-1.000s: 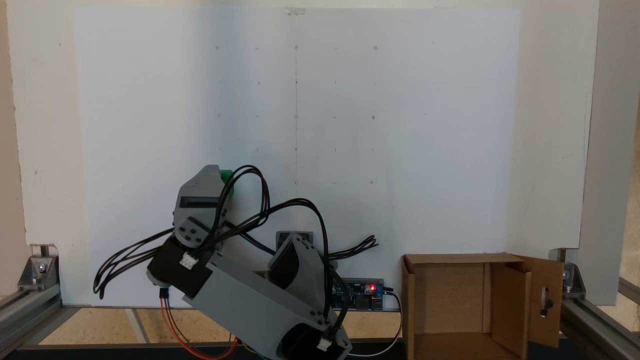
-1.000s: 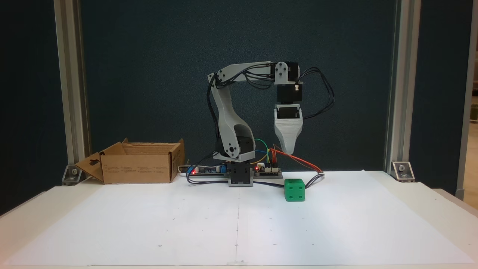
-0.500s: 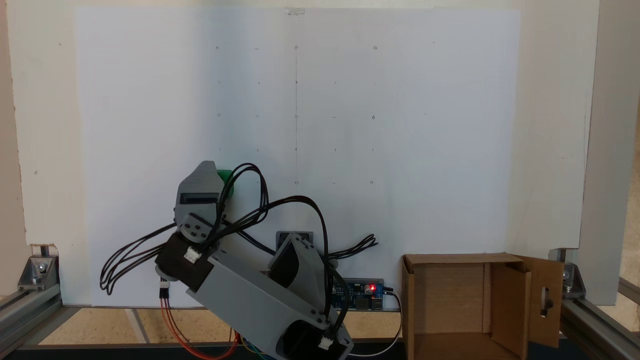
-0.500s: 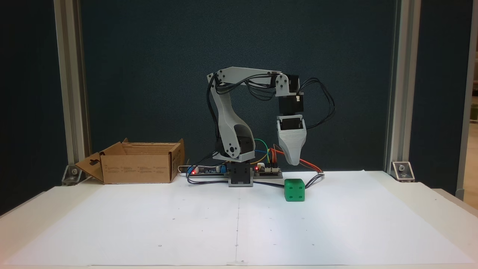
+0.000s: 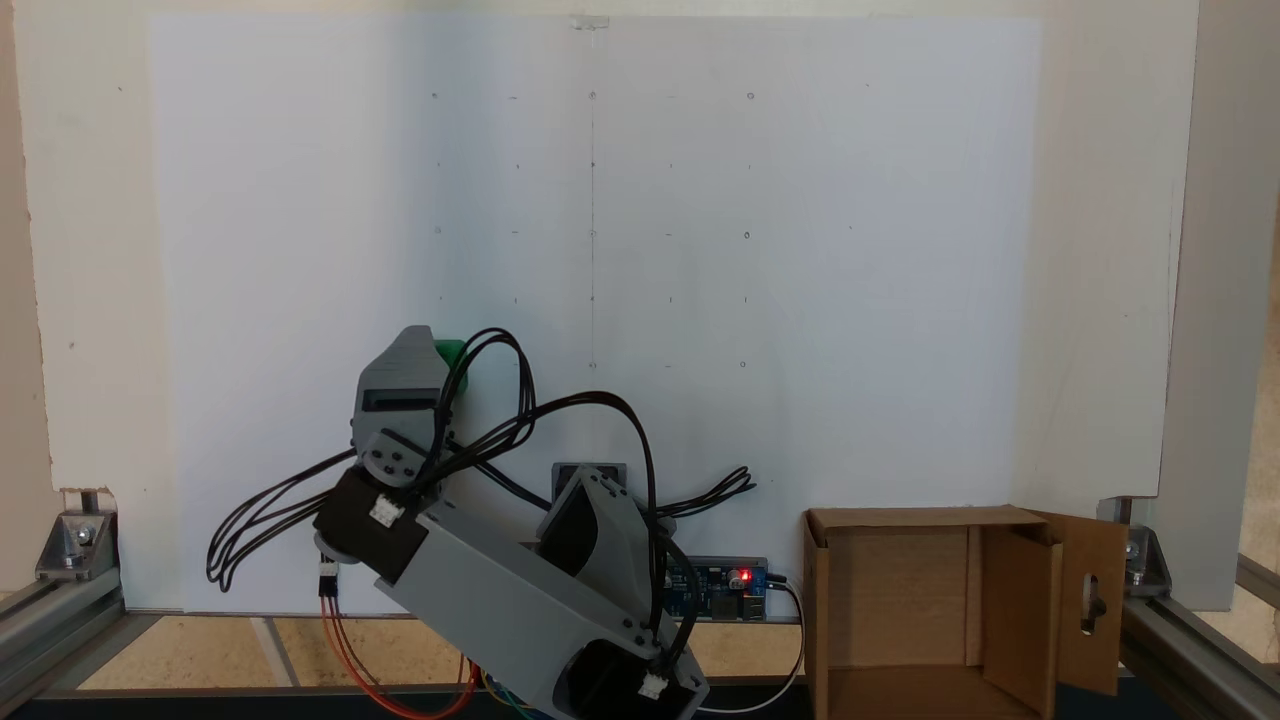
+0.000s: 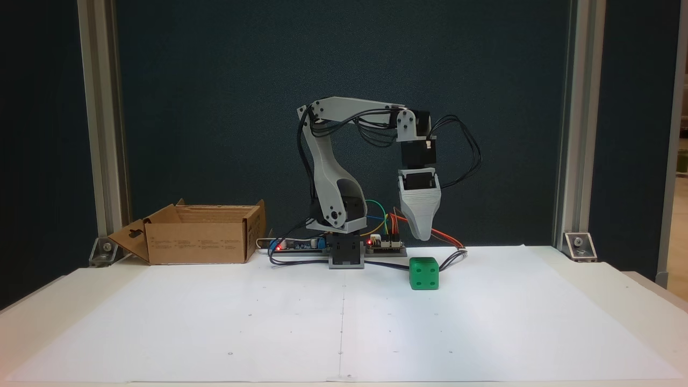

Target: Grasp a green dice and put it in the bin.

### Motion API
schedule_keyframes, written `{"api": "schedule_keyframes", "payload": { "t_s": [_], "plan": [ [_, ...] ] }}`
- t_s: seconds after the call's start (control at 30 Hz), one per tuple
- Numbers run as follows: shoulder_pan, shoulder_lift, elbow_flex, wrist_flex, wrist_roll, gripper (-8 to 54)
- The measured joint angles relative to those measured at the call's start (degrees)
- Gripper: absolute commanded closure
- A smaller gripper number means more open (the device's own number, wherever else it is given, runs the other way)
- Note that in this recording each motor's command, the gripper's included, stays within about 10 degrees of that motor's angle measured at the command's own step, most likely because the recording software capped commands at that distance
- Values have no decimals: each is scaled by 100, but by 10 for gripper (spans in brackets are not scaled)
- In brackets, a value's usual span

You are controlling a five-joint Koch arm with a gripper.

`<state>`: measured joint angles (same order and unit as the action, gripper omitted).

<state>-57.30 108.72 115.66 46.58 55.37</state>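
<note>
Fixed view, front: small bright green plastic dice [image 6: 424,273] on white-papered desk [image 6: 484,322], directly below grey gripper [image 6: 421,235]; brown cardboard bin [image 6: 201,242] well apart. Gripper opening cannot be told; holds nothing. Step: approach. Next: descend, straddle dice.

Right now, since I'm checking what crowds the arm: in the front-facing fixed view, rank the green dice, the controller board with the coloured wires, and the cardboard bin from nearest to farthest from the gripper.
1. The green dice, on the paper just below the gripper.
2. The controller board, beside the arm's base, left of the gripper; nearly as close as the dice.
3. The bin, far left on the table.
</note>
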Motion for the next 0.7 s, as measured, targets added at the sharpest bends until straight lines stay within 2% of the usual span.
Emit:
{"api": "schedule_keyframes", "payload": {
  "t_s": [0.2,0.7],
  "plan": [
    [0,-18,9,-44,18,16],
    [0,-747,387,-896,88,21]
  ]
}}
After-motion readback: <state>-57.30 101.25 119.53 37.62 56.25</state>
